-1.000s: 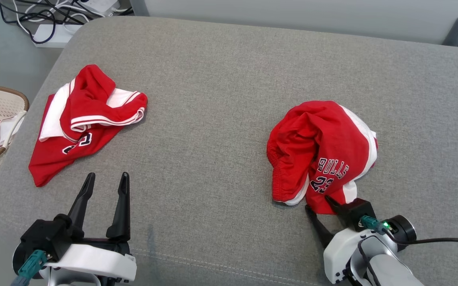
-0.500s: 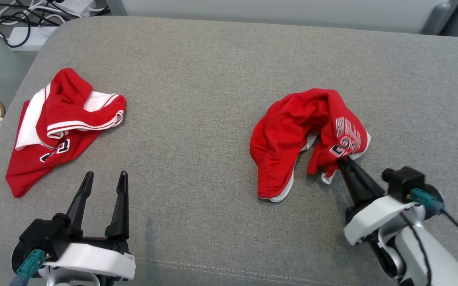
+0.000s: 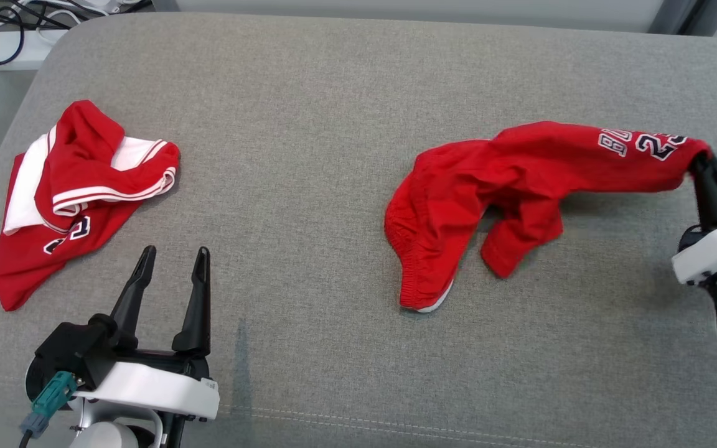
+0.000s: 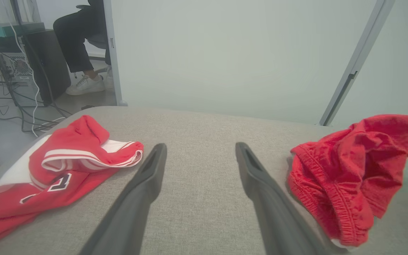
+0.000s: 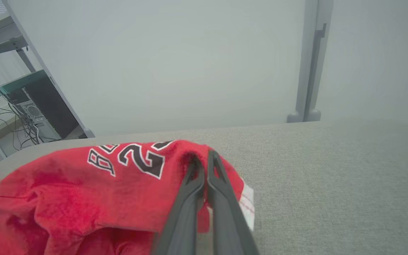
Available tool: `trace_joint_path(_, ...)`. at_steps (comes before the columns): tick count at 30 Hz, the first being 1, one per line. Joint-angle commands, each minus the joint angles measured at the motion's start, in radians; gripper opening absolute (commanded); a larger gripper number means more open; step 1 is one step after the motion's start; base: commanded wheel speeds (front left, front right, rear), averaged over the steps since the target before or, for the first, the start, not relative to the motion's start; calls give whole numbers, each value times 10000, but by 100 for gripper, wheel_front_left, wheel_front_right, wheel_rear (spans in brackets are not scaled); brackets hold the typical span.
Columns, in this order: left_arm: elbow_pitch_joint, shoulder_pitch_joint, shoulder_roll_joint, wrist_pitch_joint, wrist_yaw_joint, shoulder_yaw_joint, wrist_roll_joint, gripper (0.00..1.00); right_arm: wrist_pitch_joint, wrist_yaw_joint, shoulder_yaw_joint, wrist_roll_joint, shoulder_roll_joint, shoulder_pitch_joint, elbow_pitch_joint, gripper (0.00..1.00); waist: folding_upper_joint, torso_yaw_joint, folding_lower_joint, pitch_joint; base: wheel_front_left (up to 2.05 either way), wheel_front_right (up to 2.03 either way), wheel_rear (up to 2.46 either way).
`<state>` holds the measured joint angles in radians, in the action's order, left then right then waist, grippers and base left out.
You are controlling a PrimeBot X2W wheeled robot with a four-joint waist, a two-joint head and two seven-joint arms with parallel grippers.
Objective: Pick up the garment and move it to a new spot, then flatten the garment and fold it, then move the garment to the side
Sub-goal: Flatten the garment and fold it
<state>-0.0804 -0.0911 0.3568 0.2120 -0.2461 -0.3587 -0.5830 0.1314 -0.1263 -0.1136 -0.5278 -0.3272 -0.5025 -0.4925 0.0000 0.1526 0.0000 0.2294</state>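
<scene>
Surface: grey fabric-covered worktop (image 3: 309, 124), stitched seam along near edge.
Room: pale wall behind; cables + power strip (image 3: 13, 46) on floor, far left; seated person's legs (image 4: 78, 42) by a PC tower (image 4: 16, 67).
Writing: "23" + partial "BU", dark w/ white edging, on red shorts (image 3: 495, 186); rest hidden.
L tool (image 3: 174, 252): fingers wide apart, holds nothing, nr front edge.
R tool (image 3: 701, 160): fingers pinched together on hem of red shorts, printed leg stretched rightward; waistband end lies mid-worktop.
Other: 2nd red/white garment (image 3: 72, 193), crumpled, far left.
</scene>
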Motion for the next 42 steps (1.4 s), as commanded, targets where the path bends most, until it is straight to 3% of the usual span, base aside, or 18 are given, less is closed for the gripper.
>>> trace_joint_path(1,-151,-512,154,105,56,340,44,100,-21,-44,-116,-67,-257,-407,-106,0,0,75,0,94,0,0,0)
trace_joint_path(4,-77,-635,112,135,108,304,49,100,65,-44,-178,-200,-426,-972,-782,2,0,161,0,246,0,0,0)
trace_joint_path(5,-44,-662,105,145,118,297,54,100,93,-44,-231,-299,-430,-1156,-1009,34,0,173,0,279,0,0,0)
trace_joint_path(6,-19,-689,98,154,130,291,56,100,110,-44,-304,-270,-489,-1324,-1279,91,0,186,0,318,0,0,0)
trace_joint_path(7,4,-723,89,163,146,282,56,100,193,-44,-370,-236,-525,-1494,-1511,100,0,210,0,363,0,0,0)
trace_joint_path(14,135,-813,85,207,178,285,60,100,855,-44,-587,-438,-430,-2056,-2535,100,0,183,0,398,0,0,0)
trace_joint_path(20,151,-804,208,167,123,311,93,100,1243,-44,-803,-489,-450,-1602,-2315,100,0,-66,0,143,0,0,0)
trace_joint_path(25,44,-675,413,94,-4,417,134,100,1297,-44,-210,428,-385,-590,-684,100,0,-415,0,-146,0,0,0)
trace_joint_path(32,-141,-384,739,-61,-203,589,166,100,1301,-44,573,2113,577,1564,1987,100,0,-876,0,-632,0,0,0)
trace_joint_path(42,-260,22,983,-215,-363,640,155,100,859,-44,681,3359,1680,3909,4000,100,0,-1120,0,-1318,0,0,0)
